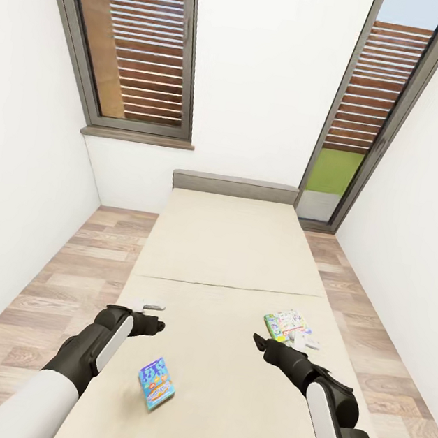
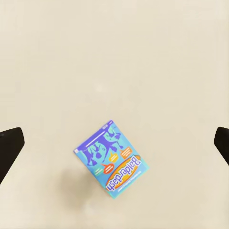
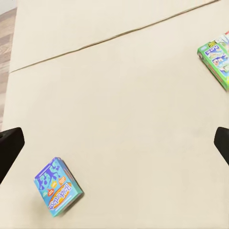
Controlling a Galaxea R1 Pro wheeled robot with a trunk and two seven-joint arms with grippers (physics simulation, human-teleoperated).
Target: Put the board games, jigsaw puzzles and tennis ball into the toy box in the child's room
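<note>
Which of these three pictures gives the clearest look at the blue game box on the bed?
The left wrist view: the blue board game lies near the middle, cover facing the camera, its title readable. The head view shows it small, on the bed between the arms. The right wrist view shows it at an angle near a corner.

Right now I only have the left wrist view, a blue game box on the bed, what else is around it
Observer: A second board game, green-edged, lies on the bed toward the robot's right, just beyond the right gripper.
Operator: Is either gripper holding anything?
Observer: No. Both hang open above the bed; the left gripper hovers beyond the blue board game, not touching it.
Operator: Is the toy box anywhere?
Observer: I can't see it from here; ahead are the headboard, a window and a glass door.
</note>
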